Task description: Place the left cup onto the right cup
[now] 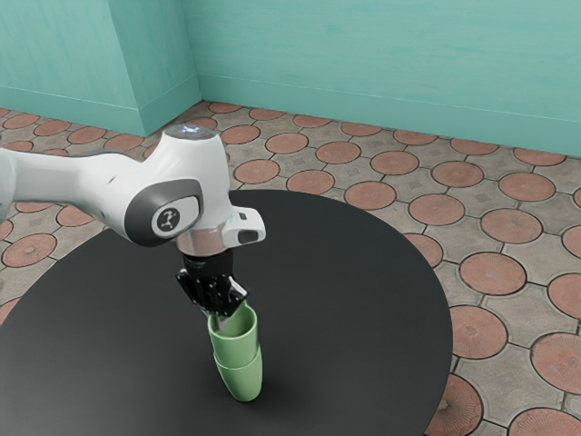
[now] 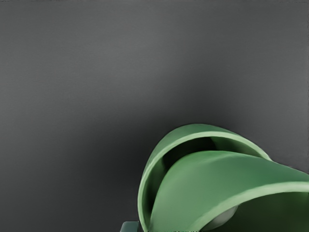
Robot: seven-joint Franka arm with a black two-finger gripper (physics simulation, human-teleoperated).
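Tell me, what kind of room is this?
Probably a plain simulated room, not a real home: bare teal walls, a floor of round reddish-brown tiles, and one round black table holding two stacked green cups.

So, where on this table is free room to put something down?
The black table is bare from the stacked cups to its far edge and its edge at the exterior view's right. Crowded only at the cups, under the gripper.
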